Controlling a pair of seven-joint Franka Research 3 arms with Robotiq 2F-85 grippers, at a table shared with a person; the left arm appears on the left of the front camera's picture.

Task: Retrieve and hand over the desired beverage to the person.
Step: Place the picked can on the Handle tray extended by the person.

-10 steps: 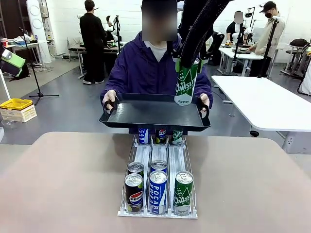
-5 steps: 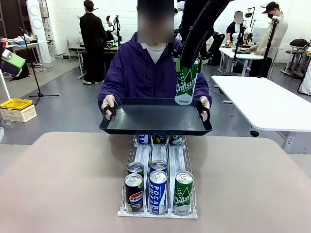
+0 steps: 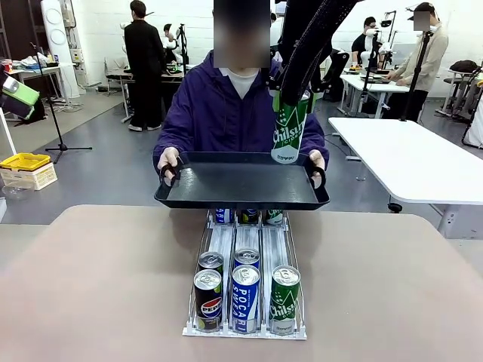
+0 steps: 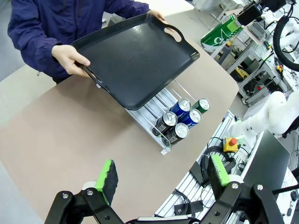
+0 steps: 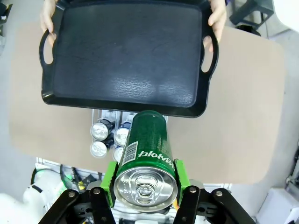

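My right gripper [image 3: 293, 94] is shut on a green Chilsung can [image 3: 289, 128], held upright just above the right side of a black tray [image 3: 241, 185]. The person [image 3: 226, 105] in a dark purple jacket holds that tray level by both handles over the far table edge. From the right wrist, the green can [image 5: 148, 154] sits clamped between the green pads [image 5: 110, 179] with the tray [image 5: 126, 56] below. My left gripper [image 4: 161, 172] hangs open high over the table, away from the tray [image 4: 135, 56].
A white can rack [image 3: 245, 283] on the beige table [image 3: 90, 286] holds Pepsi, Pocari and green cans in three lanes. The rack [image 4: 175, 123] lies partly under the tray. Other people and white tables stand in the background.
The person lowered the tray slightly away from the can during the first half second. The right gripper and its can stayed put.
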